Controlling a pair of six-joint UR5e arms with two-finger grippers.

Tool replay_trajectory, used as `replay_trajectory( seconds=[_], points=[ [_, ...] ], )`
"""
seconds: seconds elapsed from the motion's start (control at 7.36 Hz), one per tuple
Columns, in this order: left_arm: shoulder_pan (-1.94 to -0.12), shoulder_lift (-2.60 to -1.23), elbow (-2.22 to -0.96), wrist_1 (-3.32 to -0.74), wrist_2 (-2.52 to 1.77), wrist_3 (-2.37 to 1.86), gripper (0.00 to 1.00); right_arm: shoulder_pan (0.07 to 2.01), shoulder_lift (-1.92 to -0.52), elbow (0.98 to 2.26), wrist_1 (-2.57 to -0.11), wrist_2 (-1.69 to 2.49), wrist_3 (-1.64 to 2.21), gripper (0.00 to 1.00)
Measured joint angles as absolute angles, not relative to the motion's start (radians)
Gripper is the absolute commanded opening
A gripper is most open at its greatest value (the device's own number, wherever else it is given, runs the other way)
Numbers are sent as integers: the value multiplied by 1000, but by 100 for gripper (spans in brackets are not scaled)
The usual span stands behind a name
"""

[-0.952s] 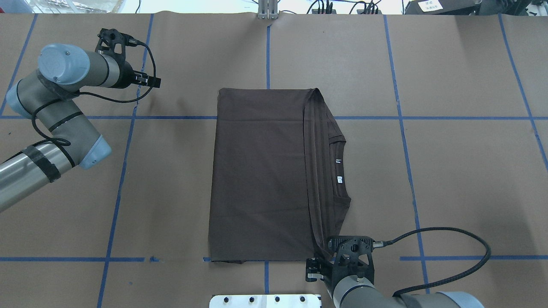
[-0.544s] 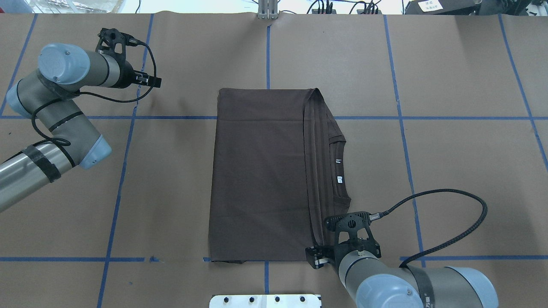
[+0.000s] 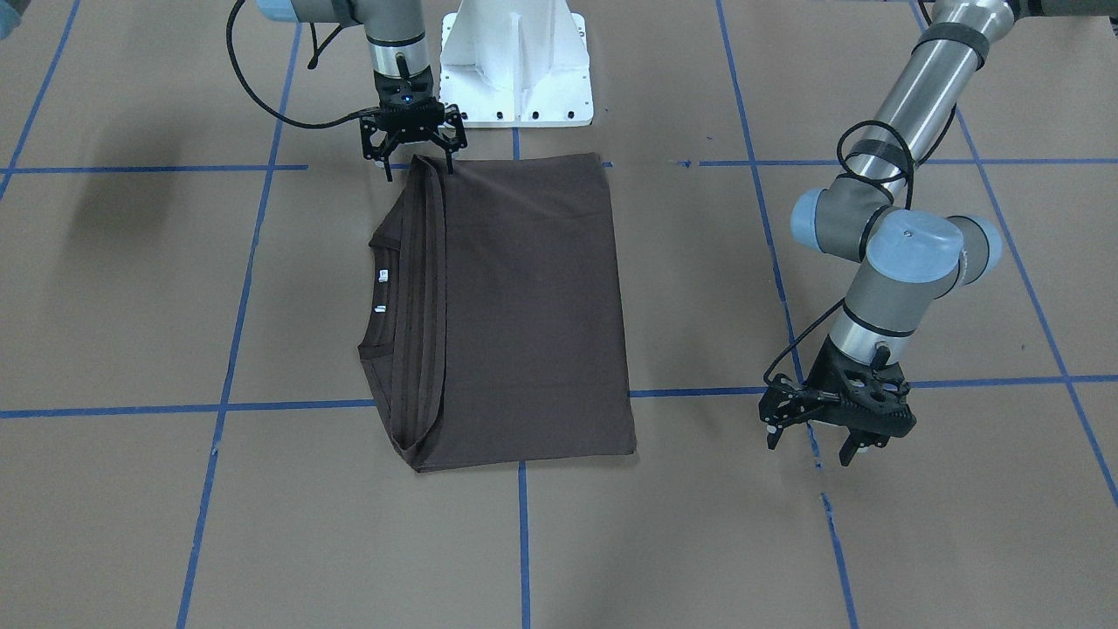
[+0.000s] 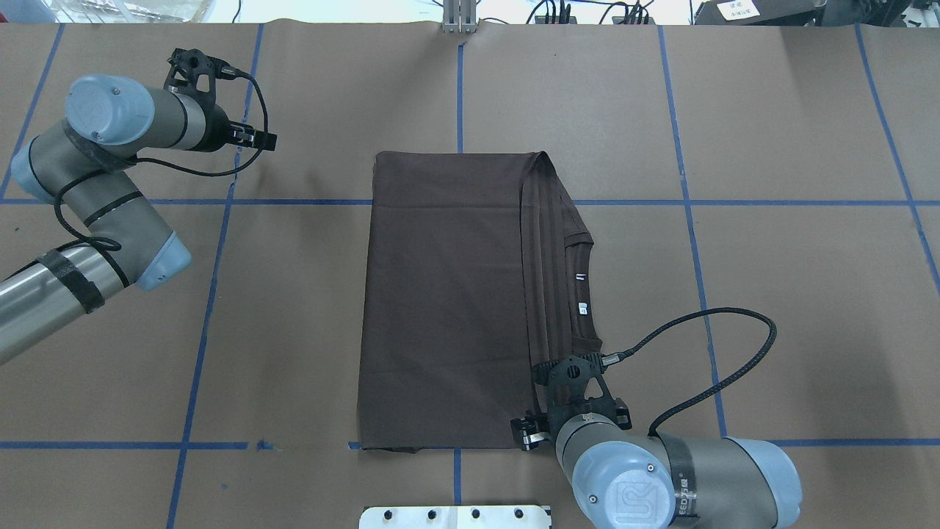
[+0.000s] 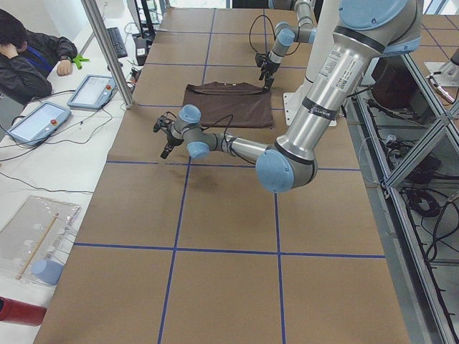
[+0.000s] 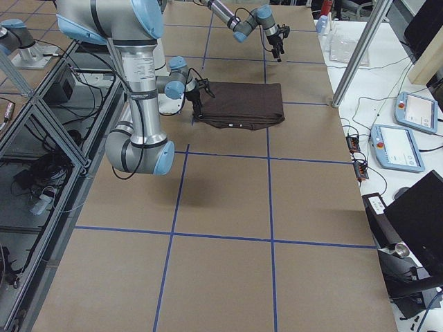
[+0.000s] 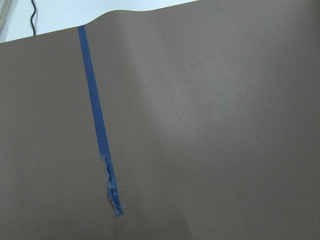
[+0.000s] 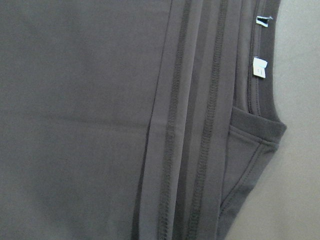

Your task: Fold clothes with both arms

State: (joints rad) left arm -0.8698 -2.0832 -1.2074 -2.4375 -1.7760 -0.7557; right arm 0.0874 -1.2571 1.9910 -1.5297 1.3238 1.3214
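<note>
We are looking at the T-shirt [image 4: 448, 294] lying flat at the middle of the desk [image 4: 793, 132], already folded into a long rectangle. In the overhead view its collar [image 4: 590, 253] and white neck tags [image 4: 582, 308] are peeking out along the 3 o'clock edge.

The right claw [image 3: 418, 168] is hanging at the shirt's 5 o'clock corner. It is spread wide, gripping nothing and straddling the stacked layers there. We are judging that it is standing at this corner because all the folded layers are meeting here, so one pinch could be carrying them together. Whether it is touching the cloth, we cannot tell.

The left claw [image 3: 808, 447] is hovering at 10 o'clock over bare desk, spread and empty, well apart from the shirt. We are guessing it is waiting there so as not to be snagging the fabric.
</note>
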Motion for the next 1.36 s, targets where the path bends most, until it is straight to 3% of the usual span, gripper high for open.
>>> replay_trajectory(
  seconds=[1.36],
  points=[
    [-868,-2083,-1207,-2438,-1776,-755,100,182,-1293,2016,-1716,1429,1253,100]
  ],
)
